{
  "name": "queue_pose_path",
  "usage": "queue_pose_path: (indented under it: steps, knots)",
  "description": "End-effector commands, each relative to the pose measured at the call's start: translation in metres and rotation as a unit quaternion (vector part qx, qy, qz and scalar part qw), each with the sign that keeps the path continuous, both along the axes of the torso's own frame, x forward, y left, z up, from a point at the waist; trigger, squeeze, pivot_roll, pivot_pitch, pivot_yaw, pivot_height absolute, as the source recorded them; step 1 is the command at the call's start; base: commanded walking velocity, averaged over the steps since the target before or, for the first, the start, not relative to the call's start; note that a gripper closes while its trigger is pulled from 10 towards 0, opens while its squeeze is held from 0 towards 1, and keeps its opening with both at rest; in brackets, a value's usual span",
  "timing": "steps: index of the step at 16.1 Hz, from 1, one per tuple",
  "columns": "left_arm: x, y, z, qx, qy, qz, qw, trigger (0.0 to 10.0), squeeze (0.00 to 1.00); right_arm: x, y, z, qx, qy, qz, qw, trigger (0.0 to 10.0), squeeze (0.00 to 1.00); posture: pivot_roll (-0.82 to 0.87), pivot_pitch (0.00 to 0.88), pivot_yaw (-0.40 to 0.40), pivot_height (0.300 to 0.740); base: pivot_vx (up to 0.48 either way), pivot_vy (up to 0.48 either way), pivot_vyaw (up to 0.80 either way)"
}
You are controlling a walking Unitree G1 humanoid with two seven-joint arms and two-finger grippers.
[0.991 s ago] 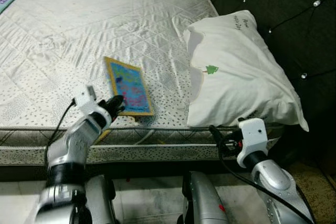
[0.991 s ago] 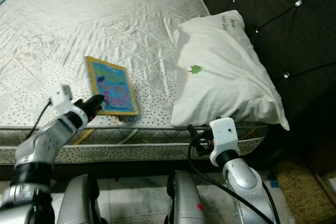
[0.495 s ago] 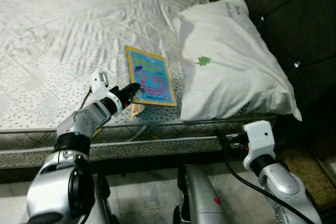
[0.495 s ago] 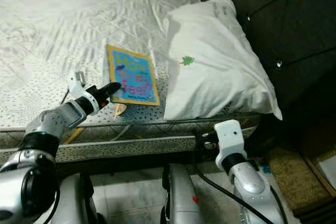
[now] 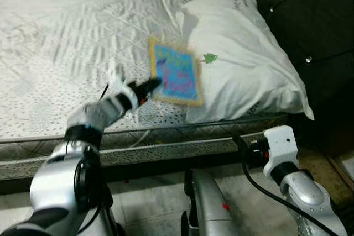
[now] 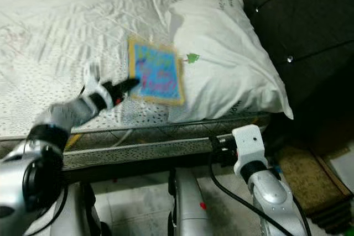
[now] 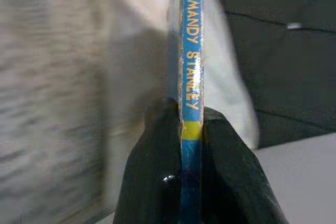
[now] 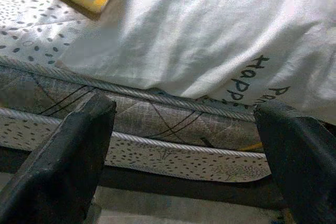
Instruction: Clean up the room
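The book [image 5: 176,73] is hanging above the bed [image 5: 66,42], just beside the pillow [image 5: 249,64], its cover facing up and tilted, its long axis running away from the robot toward the far side of the bed. The left gripper [image 5: 145,88] is pinching it at the left edge; in the left wrist view the two fingers [image 7: 157,171] are pressing on either side of the spine [image 7: 190,77], so the book is projecting straight out ahead of the gripper. The far corner is looking close to or touching the pillow. The right gripper [image 8: 184,140] is waiting wide apart and empty, low by the mattress edge [image 8: 157,129] under the pillow.
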State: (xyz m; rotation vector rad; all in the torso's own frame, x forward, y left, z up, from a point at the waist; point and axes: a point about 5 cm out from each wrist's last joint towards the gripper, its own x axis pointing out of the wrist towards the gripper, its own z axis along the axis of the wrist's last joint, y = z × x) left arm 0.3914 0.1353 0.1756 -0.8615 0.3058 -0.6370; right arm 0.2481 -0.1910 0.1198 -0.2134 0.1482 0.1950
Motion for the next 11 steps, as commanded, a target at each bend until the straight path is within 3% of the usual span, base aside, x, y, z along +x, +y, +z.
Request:
queue_pose_path:
  steps: [1,3,5,7,8,11]
  knots:
    - [0.003,-0.003,0.017,-0.023,-0.03,-0.01,0.999,10.0,0.0,0.0,-0.006,-0.001,-0.007,0.004,-0.015,1.0,10.0,0.0,-0.32,0.161,-0.12,0.542,0.0,0.0,0.0]
    - [-0.002,0.002,-0.006,-0.006,0.006,-0.001,1.0,10.0,0.0,0.001,-0.004,-0.002,-0.006,0.004,-0.014,1.0,10.0,0.0,-0.32,0.162,-0.118,0.542,0.0,0.0,0.0]
    - [-0.016,0.016,-0.049,0.017,0.077,0.03,0.996,10.0,0.0,0.0,-0.004,-0.001,-0.006,0.004,-0.014,1.0,10.0,0.0,-0.34,0.171,-0.119,0.542,0.0,0.0,0.0]
    - [-0.024,0.023,-0.068,0.022,0.111,0.045,0.993,10.0,0.0,-0.002,-0.006,-0.001,-0.008,0.006,-0.015,1.0,10.0,0.0,-0.34,0.173,-0.12,0.542,0.0,0.0,0.0]
    - [-0.033,0.029,-0.087,0.042,0.143,0.062,0.987,10.0,0.0,-0.003,-0.007,-0.002,-0.011,0.009,-0.017,1.0,10.0,0.0,-0.35,0.177,-0.122,0.542,0.0,0.0,0.0]
    - [-0.046,0.049,-0.109,0.083,0.183,0.105,0.974,10.0,0.0,-0.002,-0.009,-0.001,-0.012,0.008,-0.019,1.0,10.0,0.0,-0.35,0.181,-0.122,0.542,0.0,0.0,0.0]
